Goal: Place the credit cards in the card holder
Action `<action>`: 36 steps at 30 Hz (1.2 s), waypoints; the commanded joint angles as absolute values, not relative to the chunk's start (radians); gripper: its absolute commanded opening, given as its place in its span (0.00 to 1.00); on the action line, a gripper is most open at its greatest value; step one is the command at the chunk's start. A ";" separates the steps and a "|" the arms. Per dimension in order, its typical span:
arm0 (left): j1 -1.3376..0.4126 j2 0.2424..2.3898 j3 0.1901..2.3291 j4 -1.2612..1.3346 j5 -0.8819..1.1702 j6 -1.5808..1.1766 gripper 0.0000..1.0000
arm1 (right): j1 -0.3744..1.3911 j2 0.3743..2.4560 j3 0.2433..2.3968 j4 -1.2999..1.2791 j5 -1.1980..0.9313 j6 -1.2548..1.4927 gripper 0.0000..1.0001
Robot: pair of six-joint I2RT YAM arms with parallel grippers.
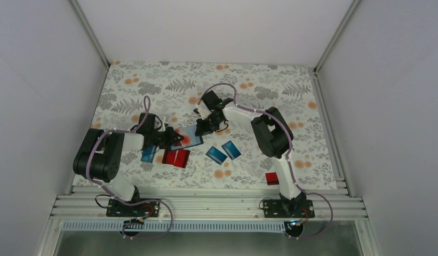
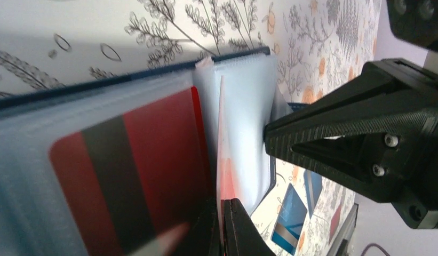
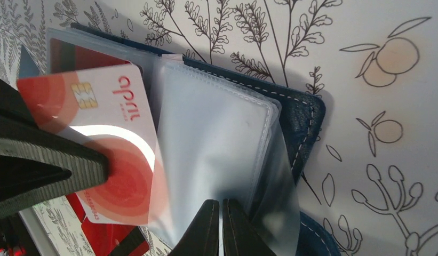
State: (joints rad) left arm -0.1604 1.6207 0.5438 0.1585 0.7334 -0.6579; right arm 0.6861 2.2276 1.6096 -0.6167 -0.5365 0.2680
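Observation:
The navy card holder (image 3: 307, 120) lies open on the floral cloth, its clear sleeves fanned up. A red credit card with a dark stripe (image 2: 144, 160) sits in one sleeve. My left gripper (image 2: 223, 204) is shut on a white-and-red credit card (image 3: 107, 133), whose far edge lies against the sleeves. In the left wrist view that card is edge-on. My right gripper (image 3: 222, 207) is shut on one clear sleeve (image 3: 216, 138), holding it up beside that card. From above, both grippers (image 1: 173, 140) (image 1: 201, 128) meet over the card holder (image 1: 189, 138).
Loose credit cards lie near the holder: two blue ones (image 1: 216, 154) (image 1: 231, 150), red ones (image 1: 175, 158), a blue one (image 1: 148, 154) under the left arm, and a red one (image 1: 271, 178) by the right arm's base. Metal rails (image 1: 206, 202) run along the near edge.

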 commanded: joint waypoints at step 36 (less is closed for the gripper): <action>-0.146 1.755 0.661 -0.227 0.762 -0.670 0.02 | 0.695 2.308 1.574 -0.707 -0.473 0.285 0.04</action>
State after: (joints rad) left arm -0.1432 1.7313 0.6991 -0.1131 0.8391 -0.6319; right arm 0.6846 2.2276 1.6066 -0.6136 -0.5434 0.2867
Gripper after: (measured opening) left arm 0.028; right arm 0.042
